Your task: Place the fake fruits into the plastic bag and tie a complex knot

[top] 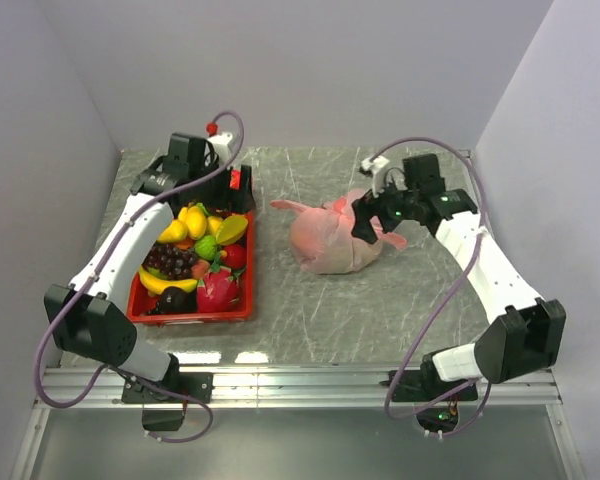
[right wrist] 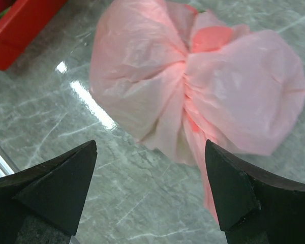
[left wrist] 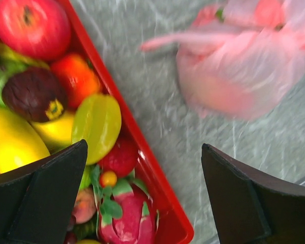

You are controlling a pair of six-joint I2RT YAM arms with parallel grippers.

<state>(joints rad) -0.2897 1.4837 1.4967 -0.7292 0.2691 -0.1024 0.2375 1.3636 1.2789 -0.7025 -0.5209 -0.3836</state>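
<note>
Two sets of jaws stand apart, empty; right gripper (top: 365, 222) hovers at the plastic bag's (top: 325, 250) right end, mid-table; its twisted tail (top: 285, 207) points left toward left gripper (top: 237, 188) over red tray (top: 190, 318).

place: robot lab test cell | evidence: plain walls (top: 310, 70) boxing a marbled table (top: 320, 310); aluminium rail (top: 300, 380) at near edge

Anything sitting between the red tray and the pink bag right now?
No: only bare table separates the red tray from the plastic bag; the bag's twisted tail points toward the tray. Top external view shows it.
</note>
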